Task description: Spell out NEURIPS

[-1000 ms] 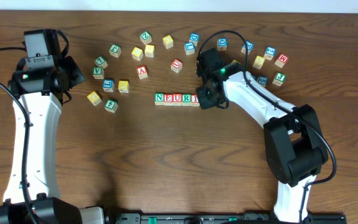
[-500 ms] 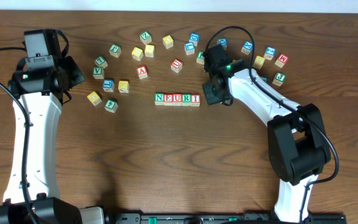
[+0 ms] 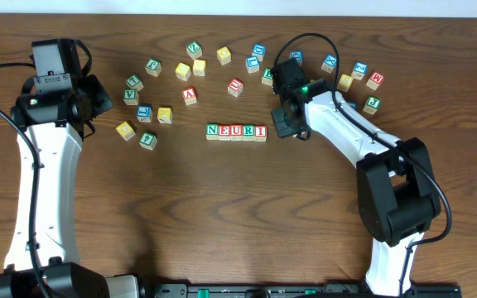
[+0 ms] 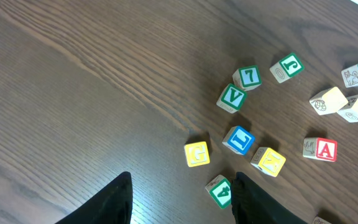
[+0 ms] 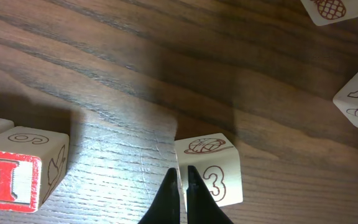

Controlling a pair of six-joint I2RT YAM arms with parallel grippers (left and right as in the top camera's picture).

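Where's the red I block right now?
Overhead, mid-frame: the red I block sits immediately right of the R block, last of the spelled letters, with the right hand just right of it.

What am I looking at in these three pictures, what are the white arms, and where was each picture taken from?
These are two robot arms at a wooden table, each ending in a two-finger gripper. The wide picture comes from a camera fixed overhead; the other two come from cameras on the wrists, looking past the fingers. Small wooden letter cubes lie scattered on the table, and five stand in a row reading N E U R I. The right gripper is shut at the I end of that row; its wrist view shows the closed tips at the edge of a cube marked 3, gripping nothing. The left gripper is open and empty, above bare table to the left of loose cubes such as the red A.
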